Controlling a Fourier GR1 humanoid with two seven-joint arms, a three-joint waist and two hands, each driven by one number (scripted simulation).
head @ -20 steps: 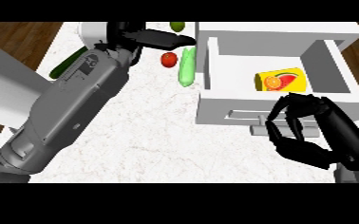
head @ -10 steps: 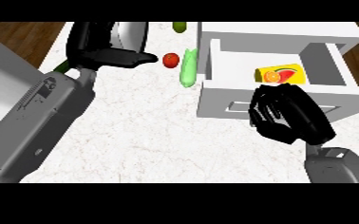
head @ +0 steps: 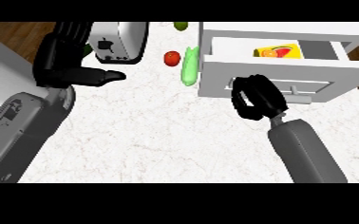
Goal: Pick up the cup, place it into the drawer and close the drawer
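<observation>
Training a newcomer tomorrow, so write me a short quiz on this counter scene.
1. True or false: the drawer is shut.
2. What lies in the drawer? A) a yellow cup B) a spoon C) a fork
3. Which hand is curled in front of the drawer?
Key: 1 false, it stands open. 2 A. 3 the right hand.

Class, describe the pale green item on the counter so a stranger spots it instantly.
Find the open white drawer on the right. Just outside its left side lies the green item: long and slim, unlike the round red fruit beside it.
</observation>
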